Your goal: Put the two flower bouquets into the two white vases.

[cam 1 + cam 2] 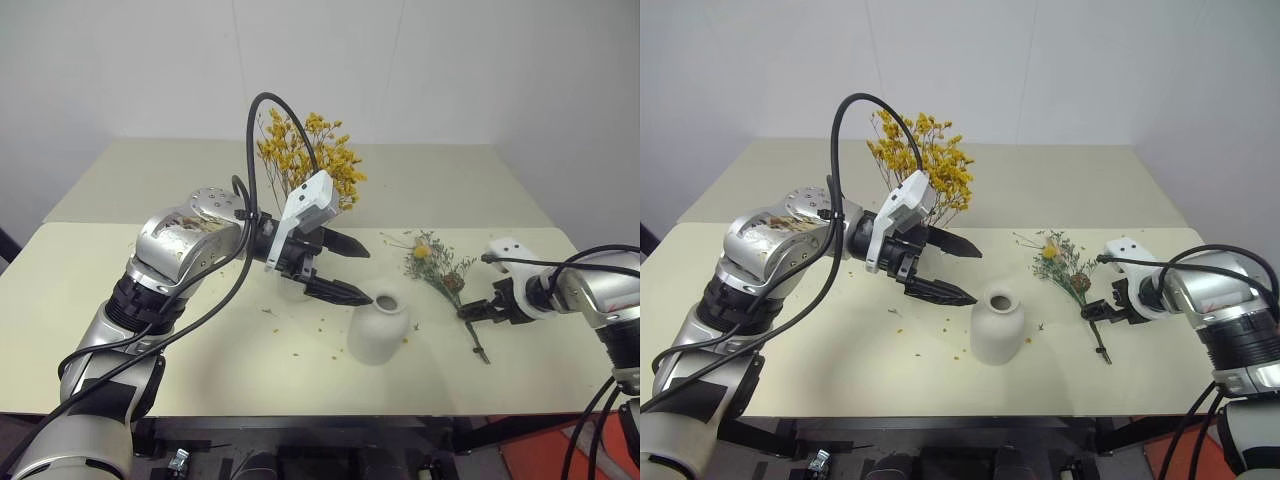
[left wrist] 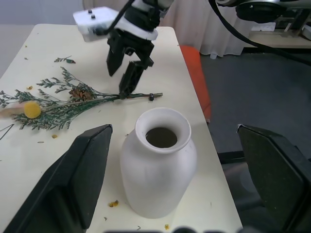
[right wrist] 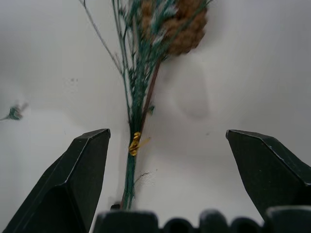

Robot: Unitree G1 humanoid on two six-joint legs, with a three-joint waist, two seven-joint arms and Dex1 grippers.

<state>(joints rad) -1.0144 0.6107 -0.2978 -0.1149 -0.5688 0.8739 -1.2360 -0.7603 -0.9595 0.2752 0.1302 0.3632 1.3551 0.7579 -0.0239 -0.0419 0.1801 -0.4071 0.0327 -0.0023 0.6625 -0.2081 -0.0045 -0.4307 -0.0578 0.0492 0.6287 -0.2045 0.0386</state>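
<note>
Nearest the camera, the short rounded vase (image 1: 378,327) is seen upright on the table (image 1: 90,300), with the left gripper (image 1: 345,268) spread wide just beside its mouth, holding nothing. Yellow-orange blossoms (image 1: 310,160) are seen behind that arm. The grey-green bouquet (image 1: 445,272) is laid flat, its stems framed by the right gripper (image 3: 167,167), also wide apart and empty.

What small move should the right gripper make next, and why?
Probably it should lower a little and close on the stems. The right gripper is open, with its fingers on either side of the green bouquet, which lies flat on the table. The short vase stands empty nearby.
</note>
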